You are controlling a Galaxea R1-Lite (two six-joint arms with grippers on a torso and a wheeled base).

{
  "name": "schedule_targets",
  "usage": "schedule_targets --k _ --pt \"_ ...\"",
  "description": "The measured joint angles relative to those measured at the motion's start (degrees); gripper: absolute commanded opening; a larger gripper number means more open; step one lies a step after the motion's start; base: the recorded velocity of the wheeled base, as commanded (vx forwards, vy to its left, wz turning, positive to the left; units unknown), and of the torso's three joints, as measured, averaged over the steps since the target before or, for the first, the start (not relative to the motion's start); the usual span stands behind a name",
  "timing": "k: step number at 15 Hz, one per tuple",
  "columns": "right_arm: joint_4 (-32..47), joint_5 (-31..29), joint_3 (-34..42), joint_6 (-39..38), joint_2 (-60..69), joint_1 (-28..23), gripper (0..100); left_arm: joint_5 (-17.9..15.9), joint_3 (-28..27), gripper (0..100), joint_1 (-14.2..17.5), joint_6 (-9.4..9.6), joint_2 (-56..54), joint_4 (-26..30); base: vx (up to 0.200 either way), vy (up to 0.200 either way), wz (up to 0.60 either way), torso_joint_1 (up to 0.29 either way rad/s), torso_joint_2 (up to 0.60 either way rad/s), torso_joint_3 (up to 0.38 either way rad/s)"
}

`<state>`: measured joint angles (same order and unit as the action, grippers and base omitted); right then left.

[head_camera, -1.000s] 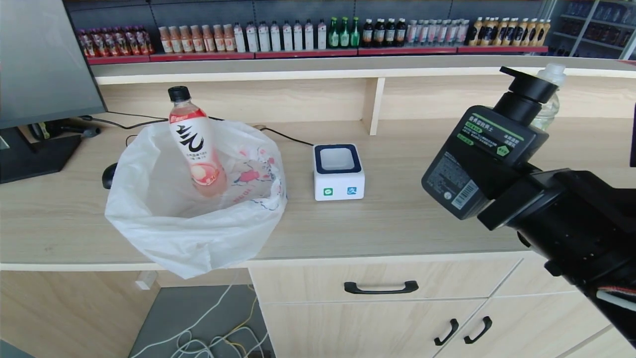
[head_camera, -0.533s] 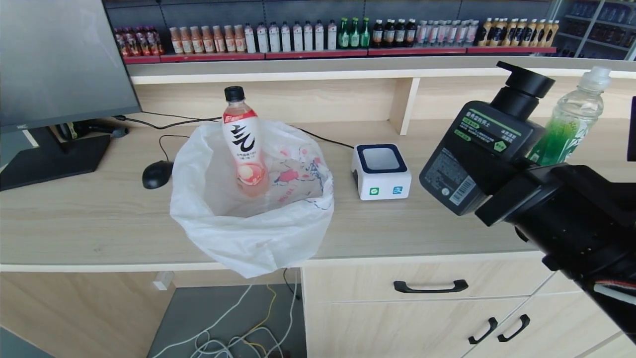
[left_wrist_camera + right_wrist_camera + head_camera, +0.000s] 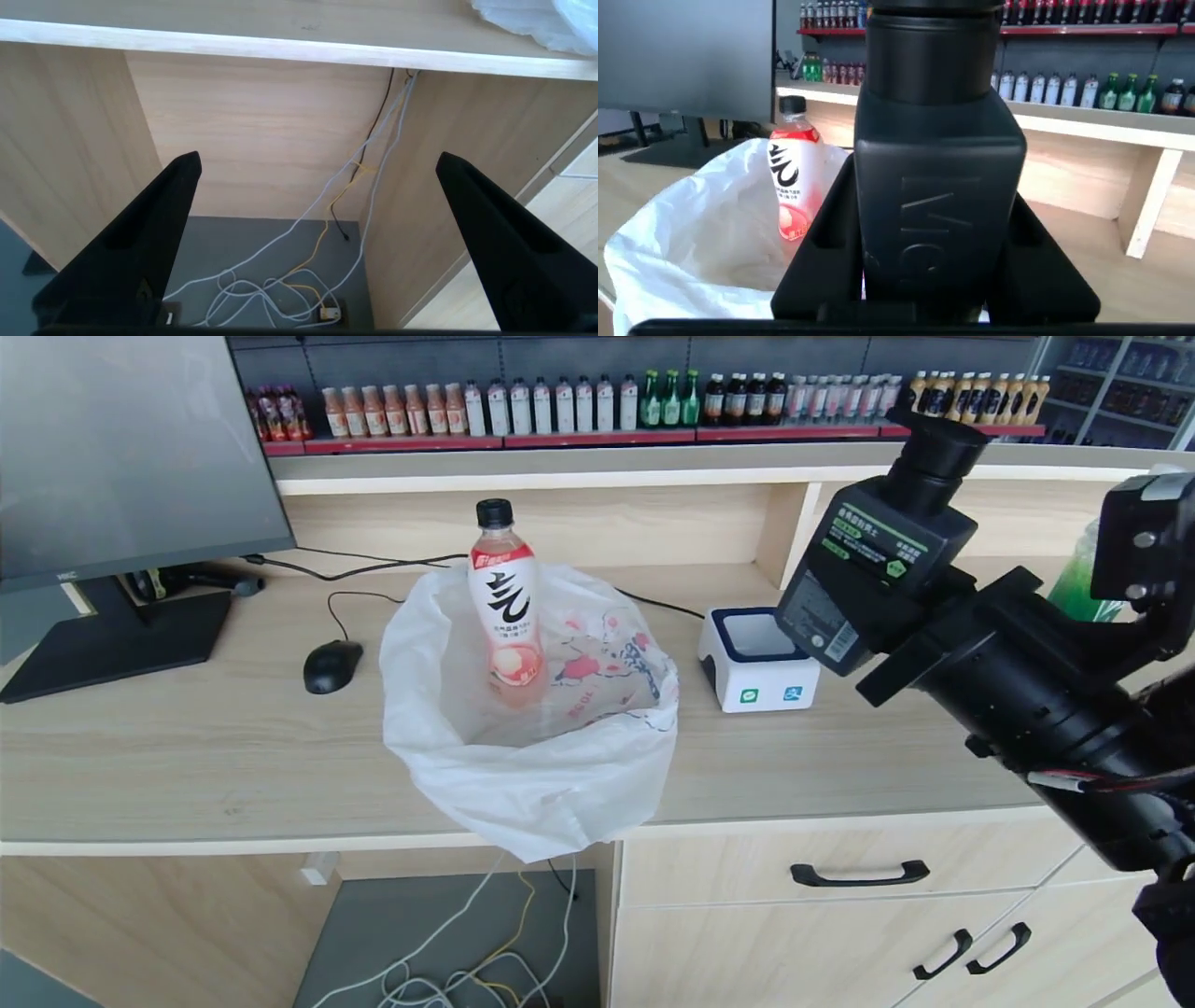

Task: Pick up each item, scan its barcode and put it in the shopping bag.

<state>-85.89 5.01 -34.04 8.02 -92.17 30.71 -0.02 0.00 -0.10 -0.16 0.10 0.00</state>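
Observation:
My right gripper (image 3: 910, 639) is shut on a black pump bottle (image 3: 864, 574) and holds it in the air just right of the white scanner box (image 3: 756, 660), barcode label facing the scanner side. The same black pump bottle (image 3: 936, 177) sits between the right gripper's (image 3: 929, 280) dark fingers. A white shopping bag (image 3: 527, 709) stands open at the counter's front, with a pink drink bottle (image 3: 507, 607) upright inside it. The bag (image 3: 701, 252) and pink bottle (image 3: 794, 182) lie beyond the held bottle. My left gripper (image 3: 318, 233) hangs open below the counter edge, holding nothing.
A monitor (image 3: 121, 457) on a black stand and a black mouse (image 3: 331, 665) sit at the counter's left. A green bottle (image 3: 1083, 583) stands behind my right arm. Shelves of drinks (image 3: 653, 401) line the back wall. Cables (image 3: 308, 271) trail on the floor under the counter.
The head camera has panned, shifting the whole scene rightward. My right gripper has carried the black pump bottle up and left, closer to the scanner box.

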Motion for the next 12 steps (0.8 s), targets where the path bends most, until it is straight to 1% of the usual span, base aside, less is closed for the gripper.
schedule_targets --k 1,3,7,9,10,12 --pt "-1.7 3.8 -2.0 3.0 -3.0 -2.0 0 0.0 0.0 100 -0.1 0.0 0.0 0.0 0.0 0.0 0.0 0.0 0.0 0.0" --pt "-3.6 9.5 -8.0 8.9 -8.4 -4.5 0 0.0 0.0 100 0.1 -0.02 0.0 0.0 0.0 0.0 0.0 0.0 0.0 0.0" --pt "-4.2 15.7 -21.9 16.4 -17.8 -5.9 0 0.0 0.0 100 0.0 0.0 0.0 0.0 0.0 0.0 0.0 0.0 0.0 0.0" --pt "-4.0 18.8 -25.1 19.0 -21.3 -6.8 0 0.0 0.0 100 0.0 0.0 0.0 0.0 0.0 0.0 0.0 0.0 0.0 0.0" --pt "-4.1 22.3 -26.2 20.2 -22.6 -7.5 0 0.0 0.0 100 0.0 0.0 0.0 0.0 0.0 0.0 0.0 0.0 0.0 0.0" --pt "-4.0 26.6 -27.7 22.1 -24.6 -8.7 0 0.0 0.0 100 0.0 0.0 0.0 0.0 0.0 0.0 0.0 0.0 0.0 0.0"
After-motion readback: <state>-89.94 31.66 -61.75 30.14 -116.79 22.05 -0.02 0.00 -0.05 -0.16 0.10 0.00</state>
